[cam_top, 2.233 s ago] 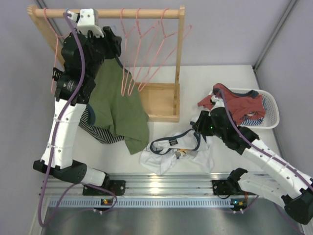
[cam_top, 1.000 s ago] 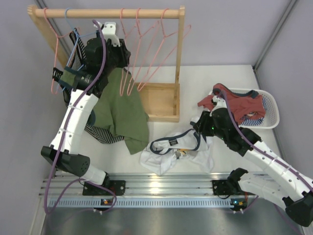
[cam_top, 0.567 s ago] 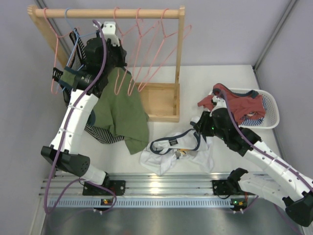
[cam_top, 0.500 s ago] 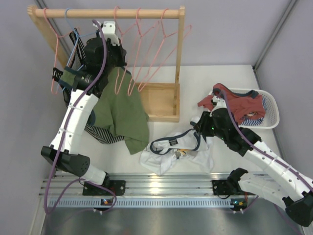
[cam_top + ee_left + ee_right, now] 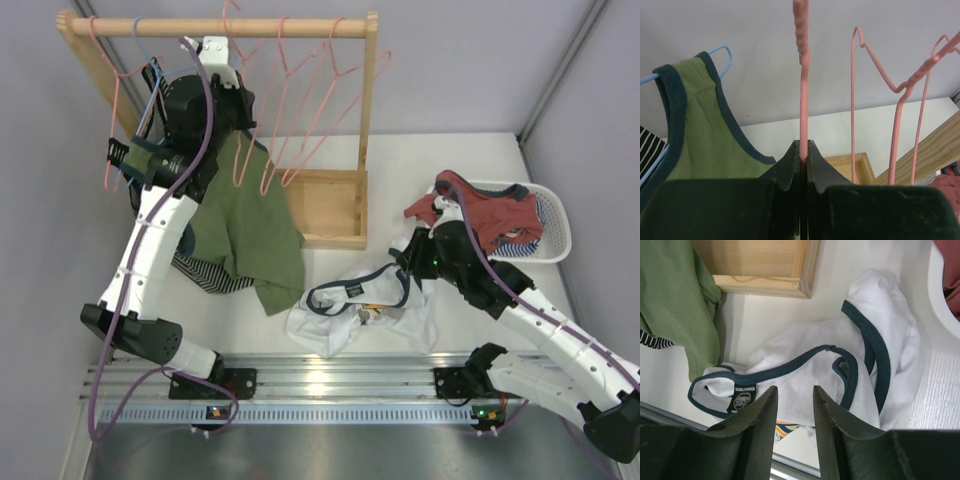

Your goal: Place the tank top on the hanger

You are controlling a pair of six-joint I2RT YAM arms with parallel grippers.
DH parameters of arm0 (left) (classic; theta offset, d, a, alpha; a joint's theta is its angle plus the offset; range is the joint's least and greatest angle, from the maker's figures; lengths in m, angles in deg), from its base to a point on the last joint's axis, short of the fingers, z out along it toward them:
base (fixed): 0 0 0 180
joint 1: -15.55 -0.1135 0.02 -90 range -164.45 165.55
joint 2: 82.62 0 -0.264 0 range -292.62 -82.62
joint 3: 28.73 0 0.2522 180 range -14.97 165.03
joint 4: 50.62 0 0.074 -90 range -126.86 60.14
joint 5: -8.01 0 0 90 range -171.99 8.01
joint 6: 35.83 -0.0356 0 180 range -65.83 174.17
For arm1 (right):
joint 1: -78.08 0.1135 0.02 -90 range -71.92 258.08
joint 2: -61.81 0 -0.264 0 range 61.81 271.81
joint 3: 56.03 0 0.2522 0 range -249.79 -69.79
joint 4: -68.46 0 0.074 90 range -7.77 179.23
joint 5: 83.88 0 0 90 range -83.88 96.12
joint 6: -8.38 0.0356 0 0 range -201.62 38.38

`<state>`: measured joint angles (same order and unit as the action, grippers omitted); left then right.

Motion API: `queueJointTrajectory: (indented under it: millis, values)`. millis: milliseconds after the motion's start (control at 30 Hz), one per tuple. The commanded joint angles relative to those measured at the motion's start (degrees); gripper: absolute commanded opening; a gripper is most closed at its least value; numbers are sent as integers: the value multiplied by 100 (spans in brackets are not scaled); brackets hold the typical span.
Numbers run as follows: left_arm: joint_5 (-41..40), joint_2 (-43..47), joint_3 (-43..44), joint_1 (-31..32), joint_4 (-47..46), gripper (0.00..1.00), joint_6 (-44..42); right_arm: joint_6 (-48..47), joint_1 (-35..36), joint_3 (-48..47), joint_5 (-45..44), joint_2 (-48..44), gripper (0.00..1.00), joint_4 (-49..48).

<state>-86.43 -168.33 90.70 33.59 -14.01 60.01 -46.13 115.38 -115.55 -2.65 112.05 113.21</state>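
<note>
**Left gripper clamped on pink hanger; tank top lying on surface**

- The surface (image 5: 470, 170) carries a wooden rack (image 5: 370, 120) at back left and a white basket (image 5: 563, 225) at right.
- The basket holds a red garment (image 5: 490, 215) that spills over its left rim. Striped cloth shows under it, but I cannot make out what it is.
- An olive green tank top (image 5: 250, 220) hangs from a light blue hanger (image 5: 722, 50), with its lower part spread on the surface.
- A white tank top (image 5: 400, 315) lies crumpled on the surface near the front edge, between the rack base and the basket.
- The left gripper (image 5: 803, 147) is closed tight on one arm of the hanger (image 5: 802, 75). The hook is cut off in the wrist view, and I cannot tell whether it sits on the rail.
- The right gripper (image 5: 794, 390) hovers over the white tank top with its jaws a narrow gap apart, gripping nothing. It does not touch the fabric.
</note>
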Motion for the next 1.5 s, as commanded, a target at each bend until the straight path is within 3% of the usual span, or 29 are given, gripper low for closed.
queueJointTrajectory:
  millis: [0, 467, 767, 967, 1467]
  values:
    - [-118, 301, -2, 6, -518, 0, -66, -103, -56, -118, 78, -67, 35, -66]
    - [-144, 1091, -802, 6, -440, 0, -5, -147, -65, -12, 113, -111, 34, -101]
    - [-83, 2180, -2119, 15, 44, 0, 302, -340, -56, -91, -54, -76, 34, 4]
    - [364, 3121, -3375, 59, 334, 0, 724, -463, -65, -161, -168, -49, 34, 39]
    - [1604, 4747, -4765, 68, 1959, 0, 822, -604, -65, -153, -449, 100, 33, 48]
